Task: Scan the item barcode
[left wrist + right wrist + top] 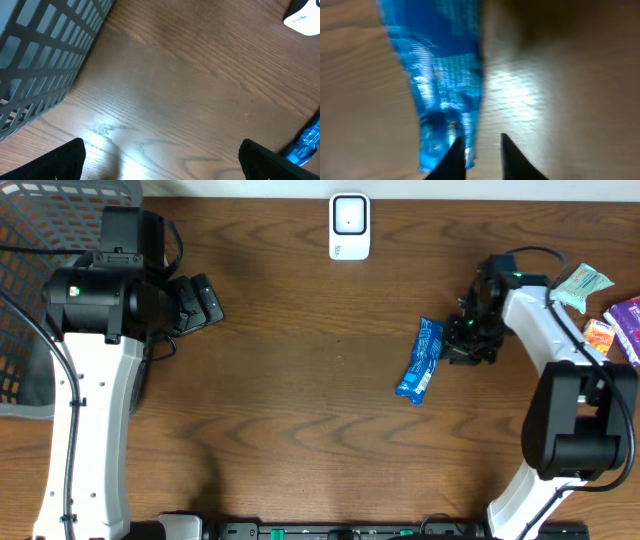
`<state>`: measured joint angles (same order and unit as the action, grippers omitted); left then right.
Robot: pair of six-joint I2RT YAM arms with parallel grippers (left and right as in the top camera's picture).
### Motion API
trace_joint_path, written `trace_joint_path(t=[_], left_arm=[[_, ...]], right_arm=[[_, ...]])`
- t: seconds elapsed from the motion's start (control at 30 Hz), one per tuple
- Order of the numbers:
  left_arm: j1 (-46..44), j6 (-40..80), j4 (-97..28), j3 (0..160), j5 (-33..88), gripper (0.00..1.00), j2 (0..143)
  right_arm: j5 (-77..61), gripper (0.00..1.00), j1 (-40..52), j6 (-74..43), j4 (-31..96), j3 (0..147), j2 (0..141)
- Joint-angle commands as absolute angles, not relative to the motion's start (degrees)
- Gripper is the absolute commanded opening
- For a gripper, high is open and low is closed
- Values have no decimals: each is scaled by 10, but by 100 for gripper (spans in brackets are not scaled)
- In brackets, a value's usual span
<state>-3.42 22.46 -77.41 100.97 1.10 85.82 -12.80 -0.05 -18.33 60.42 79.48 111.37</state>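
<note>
Overhead: blue packet [421, 360] flat on the table [300, 430], right of centre, well apart from the white scanner [349, 226] at the far edge. Right gripper [455, 342] down just beside its far right end; left gripper [205, 300] near the basket [30, 240] on the left. Left wrist: left gripper [160, 162] spread wide over bare wood, holding nothing, blue packet [306, 142] only at the right border. Right wrist: right gripper [482, 155] set narrow, only the right edge of the blue packet [440, 75] at the gap; too blurred to tell whether pinched. Risks a thin edge grip: could slip or swing on lifting, crumple the film, or arrive at the scanner with the barcode turned away.
</note>
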Motion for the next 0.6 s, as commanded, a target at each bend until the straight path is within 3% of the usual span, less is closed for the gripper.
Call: trace_joint_path(t=[0.0, 0.17, 0.3, 0.57], left_arm=[[-32, 221, -776, 1011, 2, 98, 861], [-32, 221, -776, 1011, 2, 98, 861], [-32, 221, -775, 1011, 2, 98, 861], [-32, 221, -776, 1011, 2, 98, 861]], right_arm=[[-31, 10, 13, -241, 606, 775, 1114], [-43, 6, 26, -262, 555, 724, 1114], [-136, 1, 36, -263, 463, 675, 1114], [-151, 5, 62, -289, 348, 658, 1114]])
